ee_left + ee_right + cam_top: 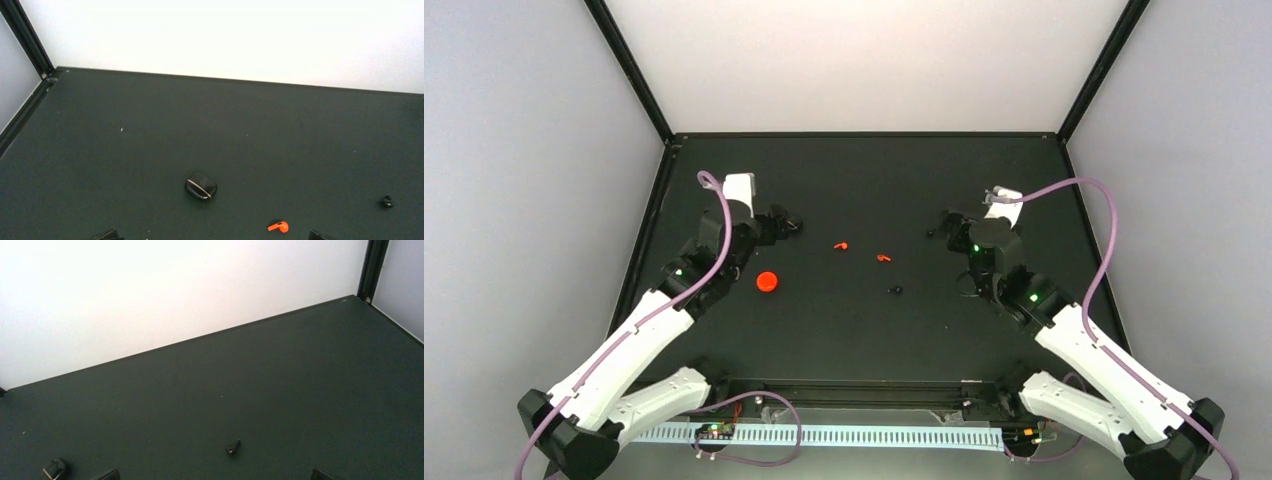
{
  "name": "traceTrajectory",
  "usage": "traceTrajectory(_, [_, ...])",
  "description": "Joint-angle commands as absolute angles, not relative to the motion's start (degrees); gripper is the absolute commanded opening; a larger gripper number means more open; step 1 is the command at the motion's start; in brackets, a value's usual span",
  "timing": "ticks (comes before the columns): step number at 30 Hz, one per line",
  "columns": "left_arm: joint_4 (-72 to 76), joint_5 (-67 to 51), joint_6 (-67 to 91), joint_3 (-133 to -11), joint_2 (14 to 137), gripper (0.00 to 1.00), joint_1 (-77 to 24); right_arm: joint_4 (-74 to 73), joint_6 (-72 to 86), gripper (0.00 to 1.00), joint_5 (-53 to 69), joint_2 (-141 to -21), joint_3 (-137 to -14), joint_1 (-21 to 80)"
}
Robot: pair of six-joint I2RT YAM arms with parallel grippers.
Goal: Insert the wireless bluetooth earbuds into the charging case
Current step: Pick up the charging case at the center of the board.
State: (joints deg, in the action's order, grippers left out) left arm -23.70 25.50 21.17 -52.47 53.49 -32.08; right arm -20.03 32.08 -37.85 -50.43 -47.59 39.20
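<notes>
Left gripper [786, 225]: fingers spread apart, nothing held. Right gripper [944, 226]: same, spread, nothing held (only fingertip corners show in wrist views). Charging case [768, 282]: flat on table [864, 340], just beside left arm, lid state unreadable. First earbud [841, 245] and second earbud [883, 258]: mid-table, outside case, apart from each other. Small black lump [895, 290]: near second earbud. Black boxy object [201, 186]: ahead of left gripper.

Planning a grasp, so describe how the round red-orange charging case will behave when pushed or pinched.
The small round red-orange plastic charging case appears to lie flat on the dark table, so it should slide, not roll. Being tiny, it is likely light and may skid from a nudge. Its round outline could let it slip from a pinch.
</notes>
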Motion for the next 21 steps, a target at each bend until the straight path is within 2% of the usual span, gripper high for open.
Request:
traceTrajectory(1, [-21.7, 23.3, 17.7, -52.2, 49.7, 0.99, -32.9, -14.2, 27.1, 1.00, -32.7, -47.2, -44.7, 39.4])
traceTrajectory(7, [-18.9, 18.8, 13.6, -50.0, 45.8, 0.99, -33.8, -7.2, 23.4, 1.00, -22.8, -50.3, -44.9, 39.4])
traceTrajectory(14, [-17.8, 17.9, 13.5, -49.1, 42.3, 0.99, -33.8, -11.2, 21.9, 1.00, -16.6, -68.2, -55.4, 39.4])
traceTrajectory(21, [-18.8, 19.9, 14.6, -49.4, 41.1, 0.99, -33.8, -11.7, 24.1, 0.93, -7.4, -85.2, -64.5, 39.4])
